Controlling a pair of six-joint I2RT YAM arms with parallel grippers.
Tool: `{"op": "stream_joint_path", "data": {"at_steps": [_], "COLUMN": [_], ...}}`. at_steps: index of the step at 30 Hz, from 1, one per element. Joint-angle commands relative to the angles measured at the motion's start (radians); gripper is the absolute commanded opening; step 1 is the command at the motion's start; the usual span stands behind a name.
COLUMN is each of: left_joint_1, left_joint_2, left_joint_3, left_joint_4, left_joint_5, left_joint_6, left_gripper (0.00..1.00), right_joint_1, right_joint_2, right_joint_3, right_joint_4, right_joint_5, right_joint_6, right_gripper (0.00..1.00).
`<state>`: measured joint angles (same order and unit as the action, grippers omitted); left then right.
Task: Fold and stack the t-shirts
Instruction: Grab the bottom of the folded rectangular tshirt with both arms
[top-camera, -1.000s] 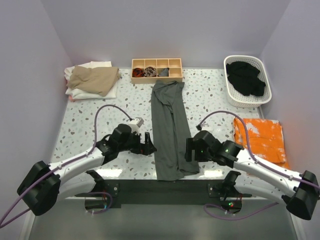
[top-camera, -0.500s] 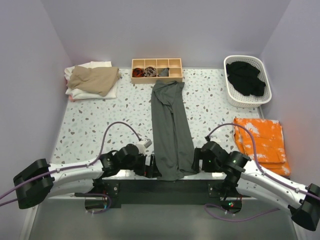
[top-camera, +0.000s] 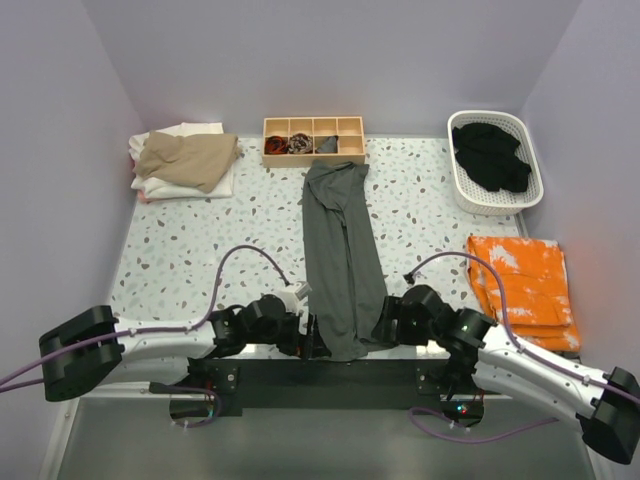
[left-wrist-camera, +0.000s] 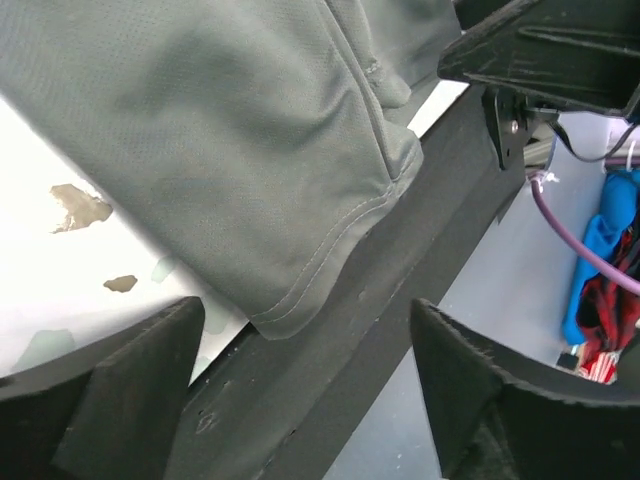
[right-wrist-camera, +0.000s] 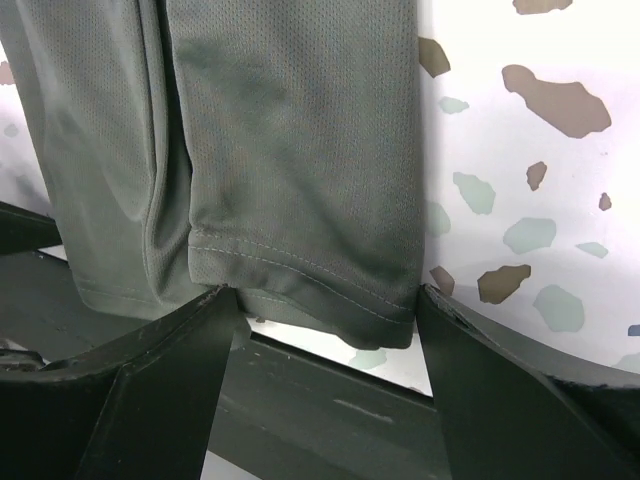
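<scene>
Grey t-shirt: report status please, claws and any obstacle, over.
Left claw open at the near hem corner. Right claw open, astride that hem. Grey t-shirt flat, folded into a long strip, not gripped. Nothing lies on it.

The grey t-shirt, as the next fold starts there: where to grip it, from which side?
Probably the near hem at both corners, left gripper from the left, right gripper from the right: the grey t-shirt lies as a narrow strip, hem at the near edge of the table.

Charcoal t-shirt (top-camera: 340, 250) lies folded lengthwise (tan shirt (top-camera: 185, 157) tops white shirts (top-camera: 190, 129)).
</scene>
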<state>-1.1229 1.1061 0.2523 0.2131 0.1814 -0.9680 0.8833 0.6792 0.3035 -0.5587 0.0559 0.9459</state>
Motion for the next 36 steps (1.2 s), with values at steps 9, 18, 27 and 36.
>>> {"op": "stream_joint_path", "data": {"at_steps": [9,18,27,36], "left_joint_1": [-0.077,-0.081,-0.081,-0.086], "left_joint_2": [0.103,0.141,0.164,0.133], "left_joint_3": [-0.024,-0.012,0.019,0.07], "left_joint_4": [0.029,0.042,-0.004,-0.15], "left_joint_5": [-0.054,-0.08,-0.131,-0.123], "left_joint_6": [-0.074,-0.067,-0.046,0.002], "left_gripper": [0.59,0.4,0.14,0.0], "right_joint_1": [-0.012,-0.012,-0.014,-0.012], "right_joint_2": [0.063,0.0,0.055,-0.006], "right_joint_3": [-0.035,-0.035,-0.073,-0.063], "right_joint_4": [0.008,-0.066,0.034,-0.057], "right_joint_5": [-0.053,-0.059,-0.105,-0.16], "right_joint_6": [0.001,0.001,0.002,0.004], "right_gripper": [0.6,0.47,0.34,0.0]}}
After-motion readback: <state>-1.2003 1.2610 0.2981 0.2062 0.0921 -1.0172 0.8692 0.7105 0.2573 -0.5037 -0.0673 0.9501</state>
